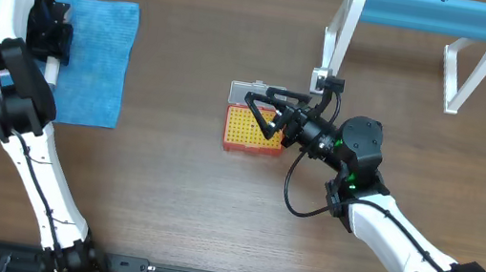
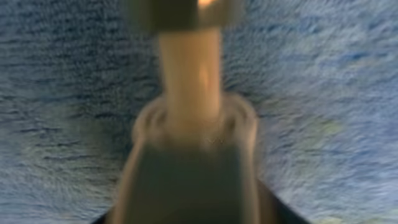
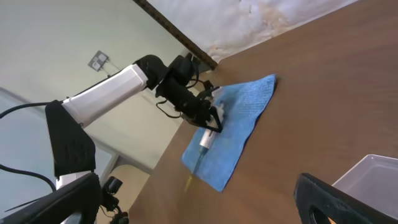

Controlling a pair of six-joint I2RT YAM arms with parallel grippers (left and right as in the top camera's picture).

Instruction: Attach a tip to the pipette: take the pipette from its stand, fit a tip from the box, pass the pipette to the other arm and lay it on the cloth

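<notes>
While letting go of the pipette (image 3: pixel 205 140), left gripper (image 1: pixel 53 48) low at the blue cloth (image 1: pixel 98 61) - shaft straight out from between the fingers, yellow tip (image 3: pixel 190 180) at the end farthest from the hand. Resting on cloth or just above: can't tell. Right gripper (image 1: pixel 263 115): fingers spread wide, holding nothing, high above tip box (image 1: pixel 253 136) - well apart from pipette. Stand (image 1: pixel 435 15) beyond it.

Item count on the table (image 1: pixel 174 213): two robot arms, one left arm (image 1: pixel 36 163) and one right arm (image 1: pixel 402 232); two grippers, one left gripper (image 1: pixel 55 48) and one right gripper (image 1: pixel 261 115); one blue cloth (image 1: pixel 96 56); one pipette (image 3: pixel 205 140); one tip box (image 1: pixel 253 133); one stand (image 1: pixel 435 15). The tips in the box are too small to count.
</notes>
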